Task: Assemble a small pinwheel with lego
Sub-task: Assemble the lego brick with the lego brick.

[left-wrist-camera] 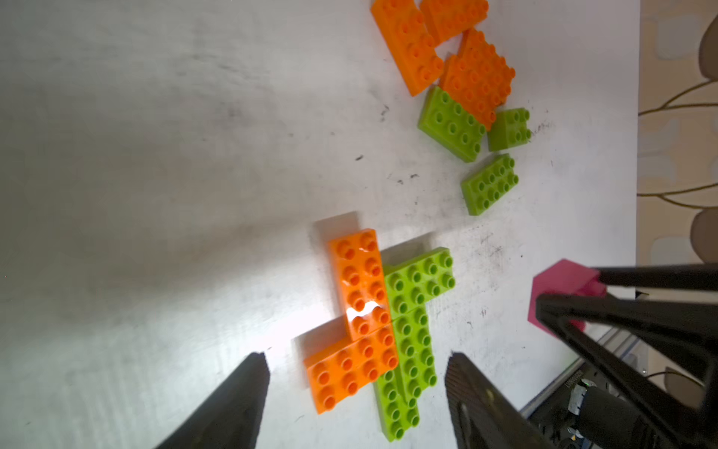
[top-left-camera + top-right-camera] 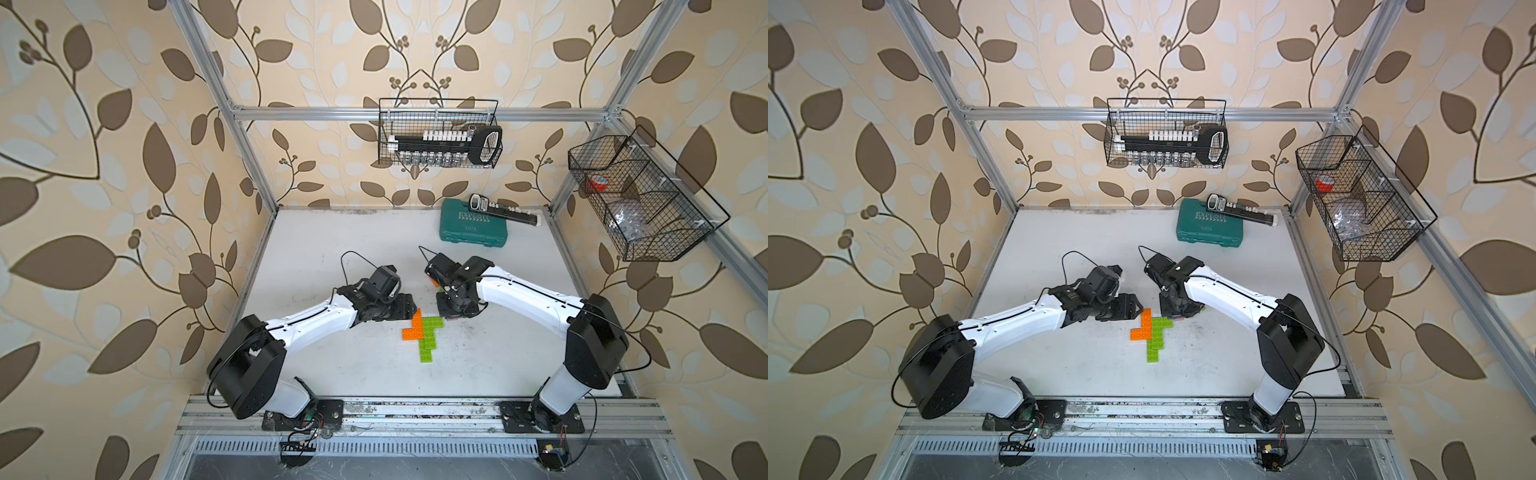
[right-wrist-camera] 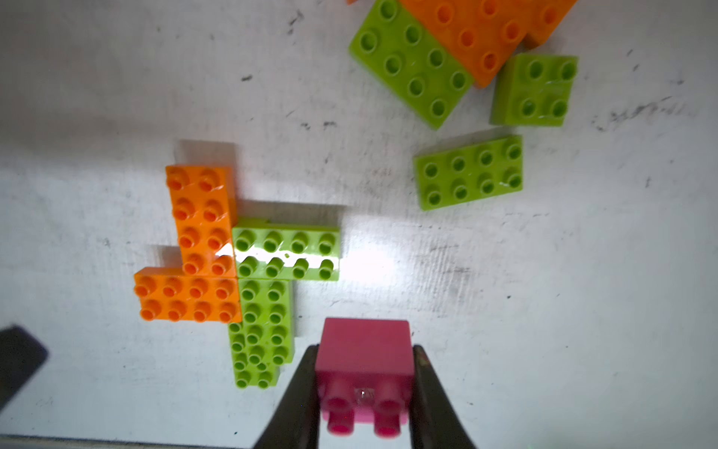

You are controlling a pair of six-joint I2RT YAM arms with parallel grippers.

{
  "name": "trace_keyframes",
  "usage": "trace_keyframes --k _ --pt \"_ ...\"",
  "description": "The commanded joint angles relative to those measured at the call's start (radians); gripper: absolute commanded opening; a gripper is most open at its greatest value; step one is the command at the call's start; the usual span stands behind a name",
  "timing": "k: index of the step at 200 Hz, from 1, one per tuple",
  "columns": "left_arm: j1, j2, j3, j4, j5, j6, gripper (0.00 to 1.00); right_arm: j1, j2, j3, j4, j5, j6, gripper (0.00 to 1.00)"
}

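Note:
A flat piece of joined lego (image 2: 420, 336) (image 2: 1151, 335) lies mid-table in both top views: two orange 2x4 bricks (image 3: 202, 248) in an L against lime-green ones (image 3: 285, 254). My right gripper (image 3: 364, 350) is shut on a small pink brick (image 3: 363, 350), held well above the table beside the green arm, studs toward the camera. My left gripper (image 1: 357, 357) hangs open over the piece's other side with nothing between its fingers. The pink brick (image 1: 559, 283) also shows in the left wrist view. Loose orange (image 1: 478, 74) and green bricks (image 3: 468, 173), including a green square (image 3: 534, 89), lie close together beyond.
A teal tool case (image 2: 473, 226) with a black bit holder lies at the table's back right. Wire baskets hang on the back frame (image 2: 494, 124) and the right frame (image 2: 681, 232). My right arm (image 2: 519, 291) covers the loose bricks in both top views.

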Motion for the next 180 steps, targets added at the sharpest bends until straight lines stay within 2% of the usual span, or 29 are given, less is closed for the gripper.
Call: trace_keyframes --k 1,27,52,180 --pt "0.055 -0.083 -0.073 0.053 0.068 -0.048 0.75 0.049 0.046 0.052 -0.018 -0.014 0.154 0.0" --pt "0.128 -0.135 -0.153 0.089 0.118 -0.075 0.75 0.083 0.114 0.073 0.024 -0.067 0.206 0.0" --pt "0.157 -0.167 -0.186 0.093 0.125 -0.081 0.76 0.089 0.155 0.092 0.053 -0.09 0.219 0.0" --pt "0.175 -0.174 -0.211 0.101 0.14 -0.072 0.76 0.112 0.289 0.17 0.057 -0.102 0.232 0.0"
